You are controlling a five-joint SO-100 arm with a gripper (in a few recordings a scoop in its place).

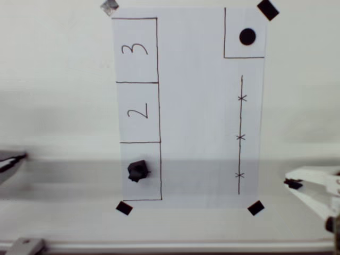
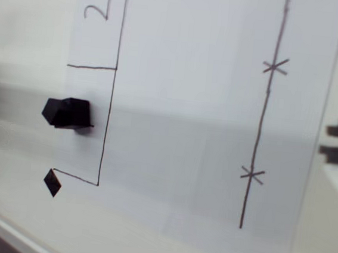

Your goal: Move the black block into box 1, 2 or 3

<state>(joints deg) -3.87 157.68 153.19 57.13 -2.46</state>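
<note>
The end effector (image 1: 293, 183), nearly closed and empty, sits well apart from the black block (image 1: 138, 170).

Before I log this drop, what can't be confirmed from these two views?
- Bottom box's label: the black block covers it in the overhead view.
- Gripper jaw state: blurred, cut by the right edge.
- Block's left side in the wrist view: the box outline there is unclear.

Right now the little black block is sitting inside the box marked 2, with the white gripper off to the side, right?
Not quite. In the overhead view the black block sits in the bottom box, below the box marked 2. The white gripper is indeed off to the side.
</note>
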